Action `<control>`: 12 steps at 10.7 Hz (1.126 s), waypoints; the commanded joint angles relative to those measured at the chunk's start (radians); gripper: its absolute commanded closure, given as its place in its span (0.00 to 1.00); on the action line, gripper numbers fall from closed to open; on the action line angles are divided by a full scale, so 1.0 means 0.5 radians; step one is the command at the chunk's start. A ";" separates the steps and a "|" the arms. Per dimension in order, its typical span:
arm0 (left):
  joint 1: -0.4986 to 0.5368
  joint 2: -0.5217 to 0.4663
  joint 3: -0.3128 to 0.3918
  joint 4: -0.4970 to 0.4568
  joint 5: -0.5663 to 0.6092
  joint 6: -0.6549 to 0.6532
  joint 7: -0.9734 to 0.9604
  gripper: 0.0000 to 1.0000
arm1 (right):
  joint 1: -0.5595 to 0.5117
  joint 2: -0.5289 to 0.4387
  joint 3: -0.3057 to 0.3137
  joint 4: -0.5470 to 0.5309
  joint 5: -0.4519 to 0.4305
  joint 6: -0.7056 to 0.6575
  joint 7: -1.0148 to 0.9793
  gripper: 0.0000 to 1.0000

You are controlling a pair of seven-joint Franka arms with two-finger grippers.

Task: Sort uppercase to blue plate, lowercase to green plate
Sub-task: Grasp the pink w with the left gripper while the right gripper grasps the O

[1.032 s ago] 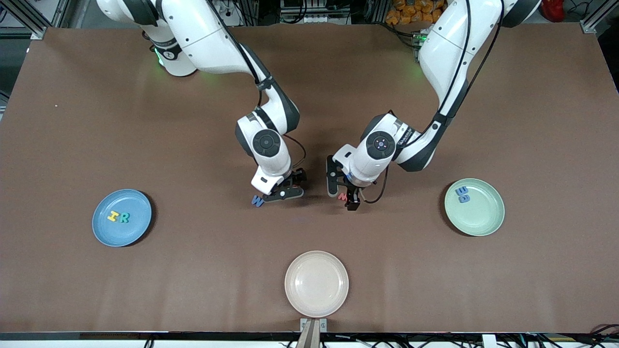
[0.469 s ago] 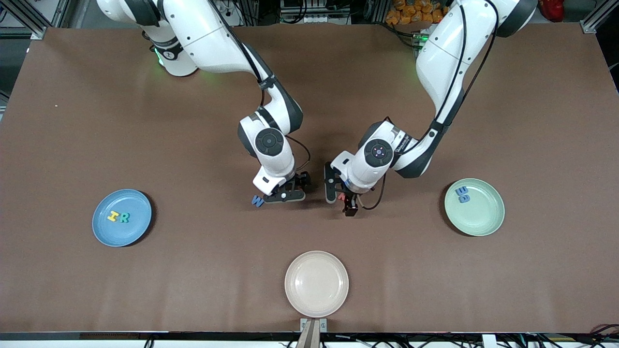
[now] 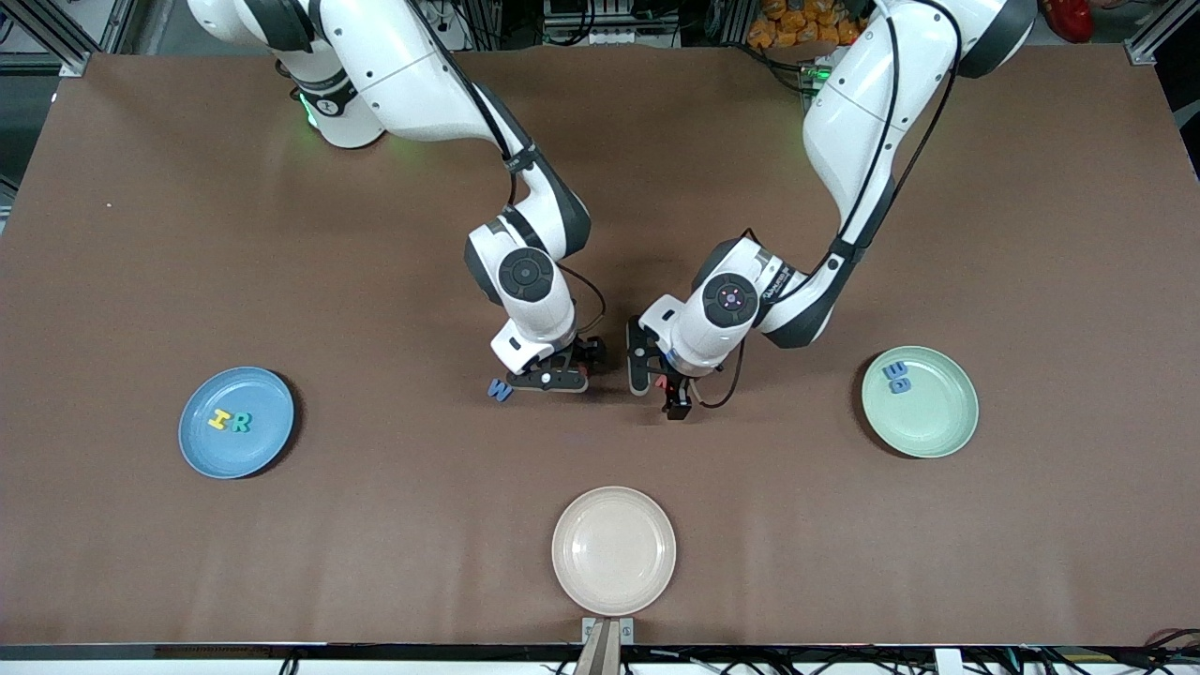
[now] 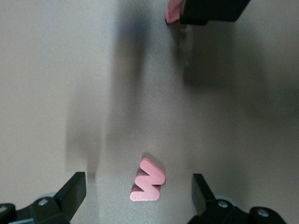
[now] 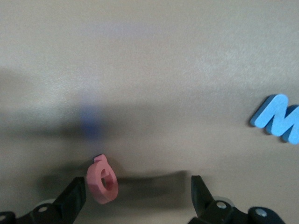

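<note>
My left gripper (image 3: 659, 386) is open and low over the table, and the red w (image 4: 148, 185) lies flat between its fingers (image 4: 72, 190). The w also shows in the front view (image 3: 663, 382). My right gripper (image 3: 562, 367) is open and low beside it. The red Q (image 5: 102, 179) stands on edge close to one of its fingers (image 5: 74, 196). The blue W (image 3: 500, 389) lies on the table just beside the right gripper and also shows in the right wrist view (image 5: 280, 116). The blue plate (image 3: 202, 450) holds the yellow H (image 3: 218, 421) and green R (image 3: 241, 423). The green plate (image 3: 933, 422) holds two blue letters (image 3: 897, 377). The yellow h is in the front view.
A cream plate (image 3: 613, 550) sits near the table's front edge, nearer the camera than both grippers. The two grippers are close together at mid-table, with the right gripper's finger (image 4: 210, 11) showing in the left wrist view.
The left arm has sunk a little. The left gripper has shifted slightly, over the red w. The letters on the plates have not moved.
</note>
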State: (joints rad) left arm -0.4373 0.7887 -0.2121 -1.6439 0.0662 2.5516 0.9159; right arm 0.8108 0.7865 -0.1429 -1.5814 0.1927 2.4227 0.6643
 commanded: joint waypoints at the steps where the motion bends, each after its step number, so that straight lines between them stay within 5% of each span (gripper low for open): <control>1: -0.015 0.030 0.016 0.045 0.049 0.014 0.018 0.12 | 0.023 0.038 -0.006 0.052 0.029 -0.019 0.128 0.00; 2: -0.015 0.030 0.016 0.045 0.064 0.017 0.018 0.28 | 0.023 0.041 -0.006 0.061 0.032 -0.019 0.129 0.08; 4: -0.015 0.030 0.016 0.042 0.079 0.029 0.012 0.56 | 0.020 0.044 0.003 0.067 0.035 -0.022 0.132 1.00; 8: -0.006 0.021 0.053 0.024 0.085 0.042 0.012 0.99 | 0.001 0.041 0.004 0.125 0.066 -0.068 0.147 1.00; 12: 0.022 -0.040 0.132 0.027 0.082 0.039 0.006 1.00 | -0.005 0.035 0.004 0.165 0.050 -0.130 0.202 1.00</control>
State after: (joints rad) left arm -0.4313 0.7876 -0.1628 -1.6272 0.0839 2.5634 0.9187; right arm 0.8135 0.7919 -0.1423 -1.5382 0.2132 2.3912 0.7483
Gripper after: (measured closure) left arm 0.736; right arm 0.899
